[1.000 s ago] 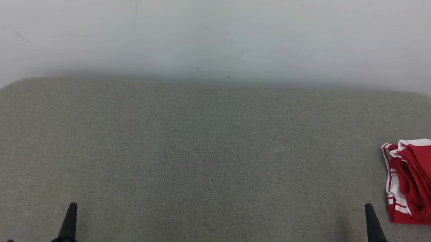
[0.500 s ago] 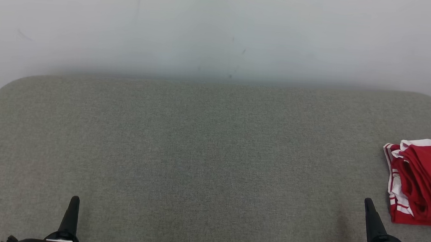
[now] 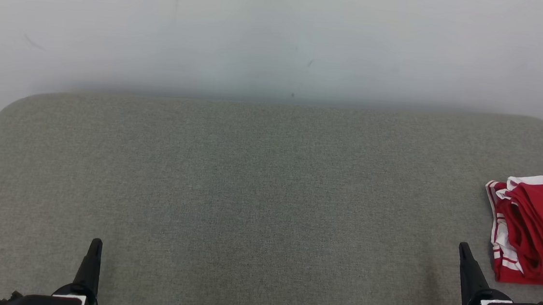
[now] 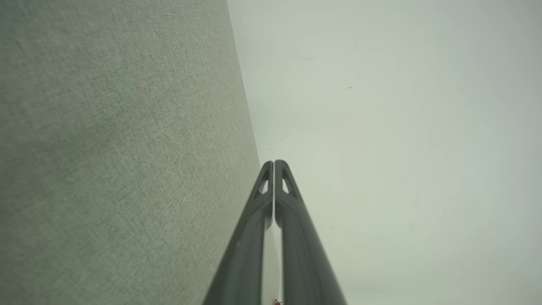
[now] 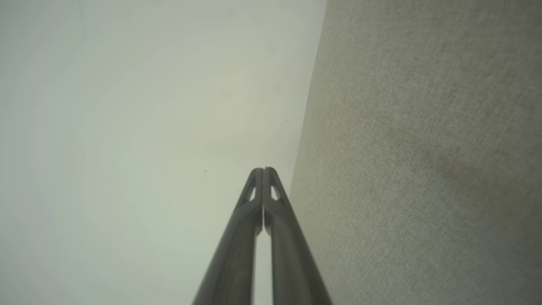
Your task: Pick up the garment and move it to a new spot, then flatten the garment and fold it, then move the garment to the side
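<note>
Head view: folded red-and-white garment (image 3: 534, 229) lies at right edge of grey fabric surface (image 3: 258, 195); left gripper (image 3: 95, 245) and right gripper (image 3: 463, 250) both closed, empty, apart from garment.

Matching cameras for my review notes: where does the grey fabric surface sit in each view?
Head view: the grey fabric surface spans the lower part, below the pale wall.
Left wrist view: it takes the left side, its edge running diagonally.
Right wrist view: it takes the right side.
Shared landmark: the pale wall, meeting the surface's far edge in all three.
</note>
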Robot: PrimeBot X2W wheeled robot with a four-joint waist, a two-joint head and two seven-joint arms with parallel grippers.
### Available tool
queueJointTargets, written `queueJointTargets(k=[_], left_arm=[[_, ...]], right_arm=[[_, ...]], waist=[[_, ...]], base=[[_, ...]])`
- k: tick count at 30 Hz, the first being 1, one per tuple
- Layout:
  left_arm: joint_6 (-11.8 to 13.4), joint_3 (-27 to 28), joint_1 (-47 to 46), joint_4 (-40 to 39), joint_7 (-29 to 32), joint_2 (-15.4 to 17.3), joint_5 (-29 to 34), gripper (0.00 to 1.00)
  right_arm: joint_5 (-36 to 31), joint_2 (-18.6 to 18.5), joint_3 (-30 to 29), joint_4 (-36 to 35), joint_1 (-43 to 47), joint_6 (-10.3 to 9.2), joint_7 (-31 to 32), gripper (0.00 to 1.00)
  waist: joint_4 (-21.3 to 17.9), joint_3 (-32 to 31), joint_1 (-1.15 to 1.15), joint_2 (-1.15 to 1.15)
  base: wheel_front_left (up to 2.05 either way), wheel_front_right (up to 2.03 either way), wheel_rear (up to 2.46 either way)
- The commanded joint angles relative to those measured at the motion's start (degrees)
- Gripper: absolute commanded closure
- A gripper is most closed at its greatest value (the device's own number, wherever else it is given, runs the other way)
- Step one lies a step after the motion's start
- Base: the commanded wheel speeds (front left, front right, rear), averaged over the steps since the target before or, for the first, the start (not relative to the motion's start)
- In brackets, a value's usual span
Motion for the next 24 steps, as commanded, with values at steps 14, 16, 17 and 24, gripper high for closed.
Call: queueJointTargets(k=[14,16,17,24], left_arm=[[-0.7,0.3,-1.7,-0.4,1.7,0.3,-6.1,1.0],[-0.7,0.3,-1.7,-0.3,1.7,0.3,-6.3,1.0],[-0.7,0.3,-1.7,-0.3,1.7,0.3,-6.3,1.0],[-0.7,0.3,-1.7,-0.3,1.7,0.3,-6.3,1.0]], right_arm=[[6.7,-0.1,-0.4,-0.2,-1.5,0.06,1.6,1.0],[6.7,-0.1,-0.4,-0.2,-1.5,0.06,1.7,1.0],[6.7,-0.1,-0.4,-0.2,-1.5,0.06,1.7,1.0],[6.7,-0.1,-0.4,-0.2,-1.5,0.06,1.7,1.0]], waist=[[0.3,0.2,0.0,0.0],[0.3,0.3,0.0,0.0],[0.3,0.3,0.0,0.0],[0.3,0.3,0.0,0.0]], base=[[0.0,0.0,0.0],[0.0,0.0,0.0],[0.0,0.0,0.0],[0.0,0.0,0.0]])
